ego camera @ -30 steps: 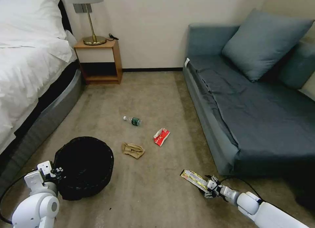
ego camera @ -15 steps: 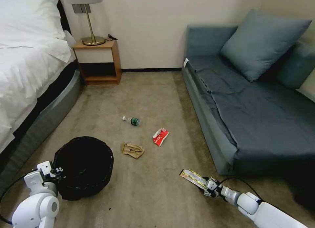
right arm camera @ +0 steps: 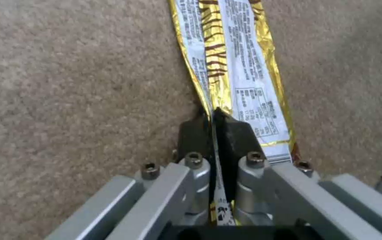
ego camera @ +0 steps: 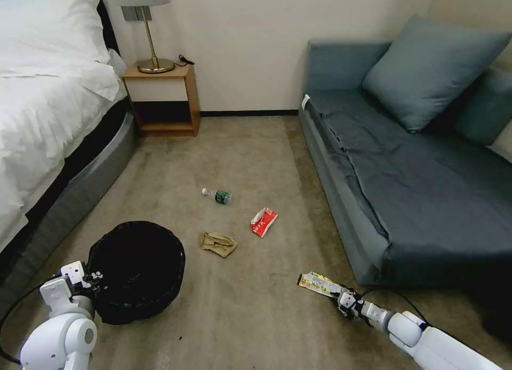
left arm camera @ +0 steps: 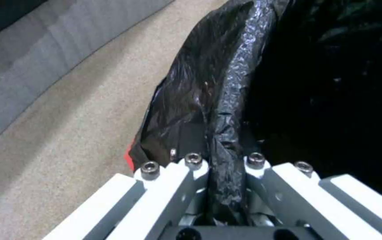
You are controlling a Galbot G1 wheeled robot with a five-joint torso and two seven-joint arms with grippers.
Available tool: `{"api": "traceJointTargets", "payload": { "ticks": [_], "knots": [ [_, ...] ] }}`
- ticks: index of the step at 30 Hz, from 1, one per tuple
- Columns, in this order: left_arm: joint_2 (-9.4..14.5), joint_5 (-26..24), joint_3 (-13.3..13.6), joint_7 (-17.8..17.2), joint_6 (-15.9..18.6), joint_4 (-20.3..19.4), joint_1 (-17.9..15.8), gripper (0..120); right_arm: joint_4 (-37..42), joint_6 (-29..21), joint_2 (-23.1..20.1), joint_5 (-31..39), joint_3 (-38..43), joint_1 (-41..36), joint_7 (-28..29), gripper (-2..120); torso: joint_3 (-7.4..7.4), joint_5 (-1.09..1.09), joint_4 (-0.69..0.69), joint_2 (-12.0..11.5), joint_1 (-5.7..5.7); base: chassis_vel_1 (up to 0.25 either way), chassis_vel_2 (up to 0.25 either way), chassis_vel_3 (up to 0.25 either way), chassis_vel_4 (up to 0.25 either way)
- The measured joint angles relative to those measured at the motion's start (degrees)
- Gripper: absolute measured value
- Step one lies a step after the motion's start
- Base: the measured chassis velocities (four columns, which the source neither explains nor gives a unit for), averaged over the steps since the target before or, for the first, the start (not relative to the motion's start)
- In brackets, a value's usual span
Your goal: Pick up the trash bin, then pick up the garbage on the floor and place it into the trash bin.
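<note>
Right tool (right arm camera: 212, 115) clamping wrapper (right arm camera: 237, 63), left tool (left arm camera: 224, 160) seemingly pinching trash bin (ego camera: 140, 268) rim

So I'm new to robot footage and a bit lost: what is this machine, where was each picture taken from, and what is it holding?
It's a wheeled robot with two arms. One picture looks down from its head; the other two come from cameras on its wrists. The left gripper is shut on the bin, pinching its black liner at the rim. The right gripper is shut on the wrapper, low at the carpet by the sofa. A bottle, a packet and a paper bag lie on the floor.
</note>
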Motion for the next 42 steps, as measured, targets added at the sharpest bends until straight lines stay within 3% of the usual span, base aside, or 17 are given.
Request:
{"api": "traceJointTargets", "payload": {
  "ticks": [11, 31, 37, 42],
  "knots": [
    [0.0, 0.2, 0.2, 0.1, -0.2, 0.3, -0.1, 3, 1.2, 0.3, -0.6, -0.1, 0.3, -0.5, 0.6, 4, 0.01, -0.01, -0.03, 0.0, 0.0, 0.0, 0.0, 0.0, 0.0],
    [0.1, 0.2, 1.0, 0.1, 0.2, -0.4, -0.6, 3, 17.0, -2.7, -5.6, 5.8, 4.7, -4.3, 2.8, 0, 0.01, 0.0, -0.03, 0.0, 0.0, 0.0, 0.0, 0.0, 0.0],
    [-0.1, 0.1, 1.6, -0.1, 0.3, -0.5, -0.8, 3, 28.0, -4.6, -9.2, 11.7, 9.0, -6.7, 3.6, 0, 0.0, -0.03, -0.02, 0.0, 0.0, 0.0, 0.0, 0.0, 0.0],
    [-0.2, -0.2, 2.1, -0.1, 0.5, -1.0, -1.0, 3, 42.7, -8.0, -12.5, 21.1, 12.0, -7.7, 5.5, 0, 0.0, -0.04, -0.03, 0.0, 0.0, 0.0, 0.0, 0.0, 0.0]
  ]
}}
